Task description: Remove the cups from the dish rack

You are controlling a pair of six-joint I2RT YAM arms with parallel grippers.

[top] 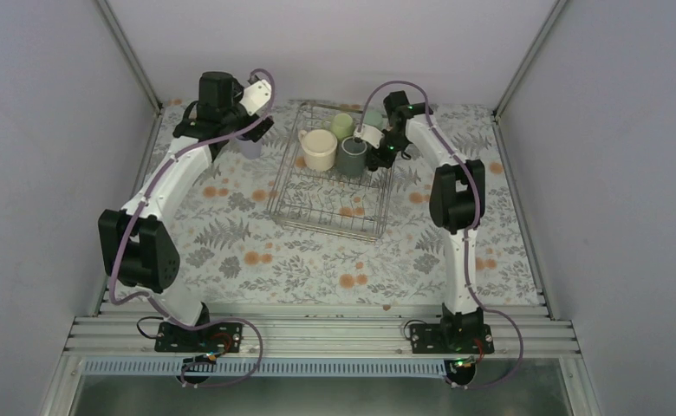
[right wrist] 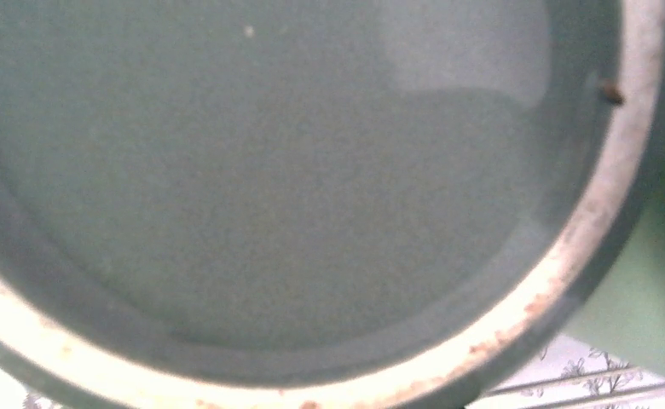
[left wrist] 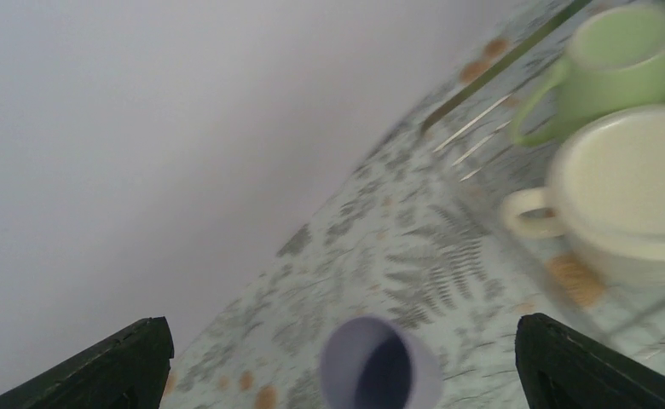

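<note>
lavender cup [top: 250, 146] stands near the bench's [top: 256, 260] far-left corner under the wide-open, empty left end effector [left wrist: 344, 328], while cream mug [top: 320, 149], pale green mug [top: 342, 126] and grey-green cup [top: 352, 158] sit in the dish rack [top: 326, 212], right end effector [top: 378, 147] beside them, opening impossible to tell.

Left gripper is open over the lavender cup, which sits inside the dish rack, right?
No. The left gripper is open over the lavender cup, but that cup stands on the table left of the dish rack, as the top external view shows.
</note>
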